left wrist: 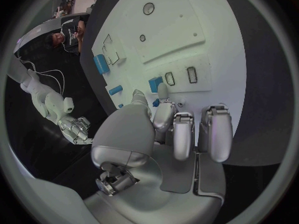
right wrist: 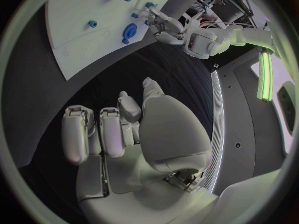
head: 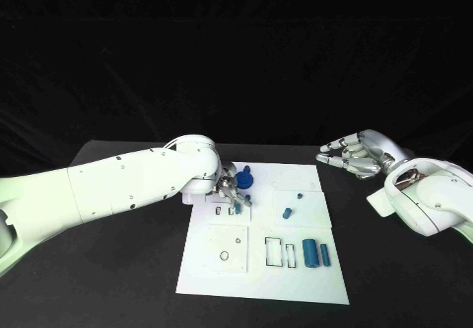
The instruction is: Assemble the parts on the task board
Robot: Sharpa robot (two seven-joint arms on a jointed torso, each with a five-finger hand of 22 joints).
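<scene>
- Black cloth hangs behind everything, and a black table [head: 109, 273] holds the white task board [head: 266, 273] in its middle.
- Nearest on the board, a long blue part [head: 309, 253] and a thinner blue part [head: 325, 255] lie side by side next to two empty slot outlines [head: 281, 251].
- A bit further, a small blue part [head: 288, 212] sits alone near the middle of the board.
- Further again, the left hand [head: 229, 191] reaches over the board's left side. It has yet to grip the little blue block [left wrist: 155, 83] at its fingertips, just above two small slots [left wrist: 181, 76].
- I think the block belongs in one of those slots. It should go down straight and slowly, lined up first, and not be pushed hard if it sticks.
- A round blue part [head: 245, 180] lies just beside that hand, so the fingers should not bump it.
- Farthest off, the right hand [head: 352, 157] hangs over the table past the board's right corner, fingers curled loosely apart, holding nothing.
</scene>
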